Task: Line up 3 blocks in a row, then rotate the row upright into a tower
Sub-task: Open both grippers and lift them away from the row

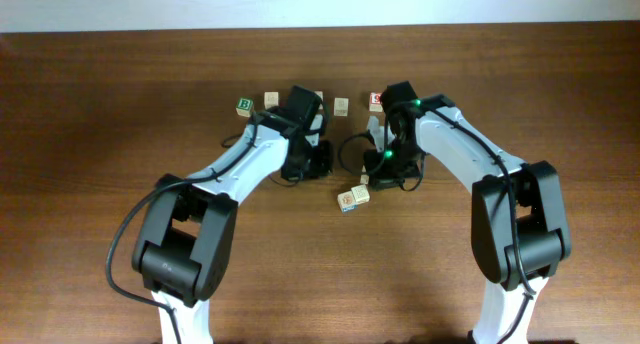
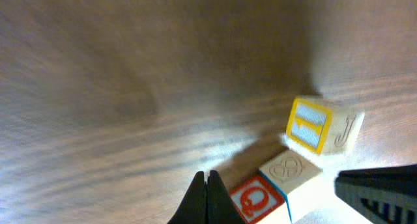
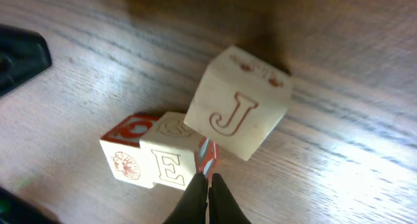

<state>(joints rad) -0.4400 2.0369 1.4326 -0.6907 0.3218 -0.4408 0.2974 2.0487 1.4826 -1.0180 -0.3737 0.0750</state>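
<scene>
Pressed together and empty, the left gripper (image 2: 207, 196) and right gripper (image 3: 208, 198) hover by the pale wooden J-lettered cube (image 3: 238, 113) and red Q-faced wooden cube (image 2: 254, 201), likely to nudge them round.

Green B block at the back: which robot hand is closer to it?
Left. The left hand sits in front and slightly right of the green B block; the right hand is much farther right.

I saw both arms built of white shells with bulky black joints. A black cable (image 1: 118, 246) looped beside my left arm (image 1: 232, 169), green lights (image 1: 415, 106) glowed on my right arm (image 1: 465, 144), and the jaws were thin, black, tapered.
</scene>
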